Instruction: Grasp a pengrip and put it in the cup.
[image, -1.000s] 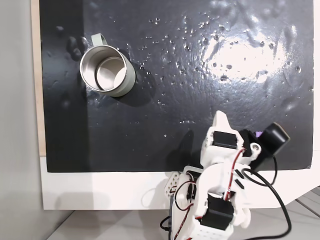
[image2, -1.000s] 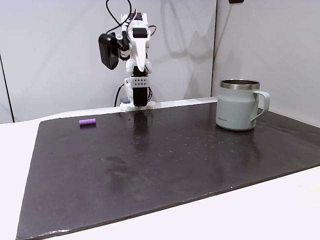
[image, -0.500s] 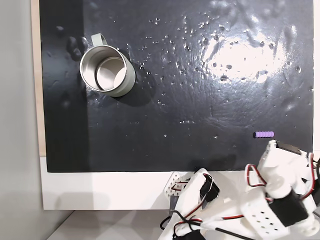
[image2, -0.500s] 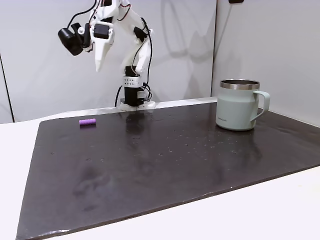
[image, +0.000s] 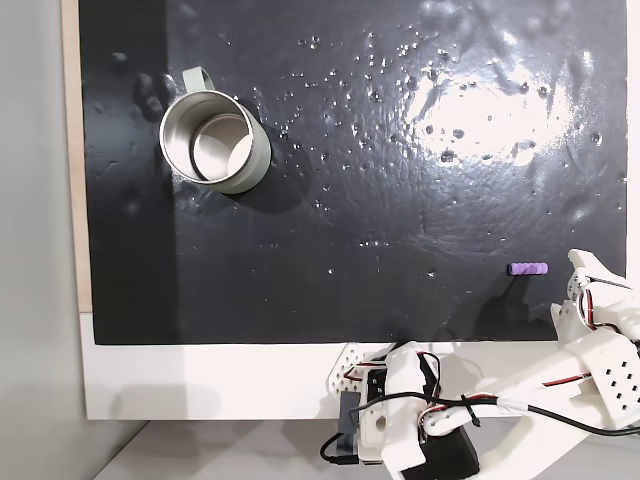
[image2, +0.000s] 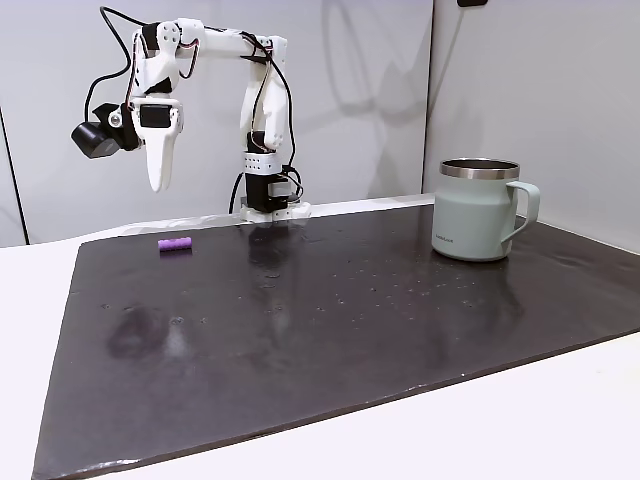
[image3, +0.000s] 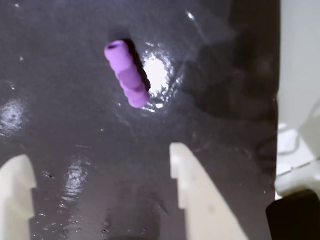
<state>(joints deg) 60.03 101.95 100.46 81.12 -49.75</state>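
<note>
Pengrip (image3: 127, 74) flat on dark mat (image2: 400, 320), just ahead of gripper (image3: 100, 165); gripper spread wide, empty, hovering above.

Down on the wrist view, the pengrip (image3: 127, 74) lies flat on the dark, glossy mat (image3: 60, 110), a ribbed purple tube angled from upper left to lower right, its hollow end at the top. A bright glare spot sits right beside it. The end effector (image3: 100, 175) hangs spread wide, two white fingers (image3: 192, 190) rising from the bottom edge, pengrip clear above them, untouched. Pale tabletop (image3: 300, 75) runs along the right.
</note>
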